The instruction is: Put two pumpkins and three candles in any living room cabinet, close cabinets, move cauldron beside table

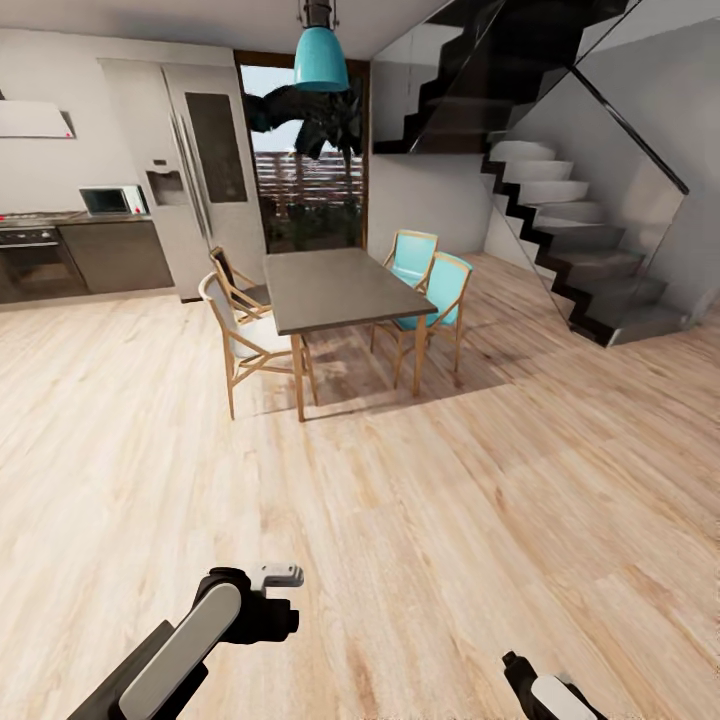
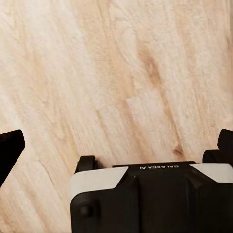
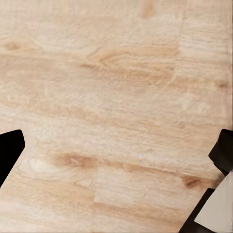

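1. None of the pumpkins, candles, cabinet or cauldron can be made out; the head view looks across an open room with a pale wood plank floor [image 1: 420, 520].
2. The left tool [image 1: 272, 598] hangs low at about 7 o'clock in the head view, its black-and-white arm rising from the bottom edge, above bare floor.
3. In the left wrist view the left tool [image 2: 116, 145] stands wide, with one dark fingertip [image 2: 8, 150] at one edge and the other at the opposite edge, only floor boards between them and nothing held.
4. The right tool [image 1: 545, 690] peeks in at about 5 o'clock of the head view, mostly cut off by the frame.
5. In the right wrist view the right tool [image 3: 119, 150] is likewise spread wide, with a dark fingertip [image 3: 9, 150] at each side over bare planks, empty.
6. At about 12 o'clock stands a grey dining counter [image 1: 335, 290] on wooden legs.
7. One white and one dark wooden-framed chair [image 1: 240, 340] sit at its 9 o'clock side, and two turquoise chairs [image 1: 440, 290] at its 3 o'clock side.
8. A turquoise pendant lamp [image 1: 321, 55] hangs above it.
9. At 10 o'clock are a fridge [image 1: 195, 160], a microwave [image 1: 112, 200] and an oven [image 1: 35, 260].
10. A dark staircase [image 1: 580, 230] with a glass rail climbs at 2 o'clock.
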